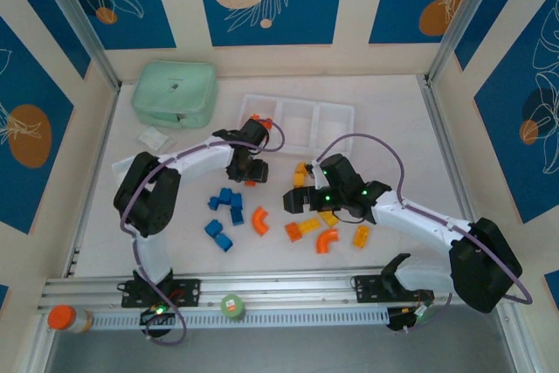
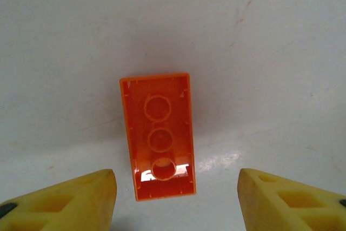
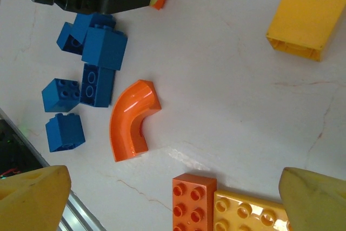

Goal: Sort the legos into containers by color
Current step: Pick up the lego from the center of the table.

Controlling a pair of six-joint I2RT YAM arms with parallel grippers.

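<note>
An orange lego (image 2: 159,133) lies hollow side up on the table between my left gripper's (image 2: 175,193) yellow fingers (image 2: 86,198), touching neither; that gripper (image 1: 247,170) is open, just in front of the white tray (image 1: 336,111). Orange legos rest in the tray's left compartment. My right gripper (image 3: 175,201) hangs open over an orange brick (image 3: 192,204) and a yellow plate (image 3: 248,215). An orange arch (image 3: 132,120) and blue legos (image 3: 86,79) lie to its left, and a yellow brick (image 3: 311,17) lies farther off.
A mint green pouch (image 1: 175,93) and clear bags (image 1: 153,137) sit at the back left. Blue legos (image 1: 227,205), orange arches (image 1: 327,240) and yellow bricks (image 1: 361,235) are scattered mid-table. A metal rail (image 1: 279,290) runs along the front edge.
</note>
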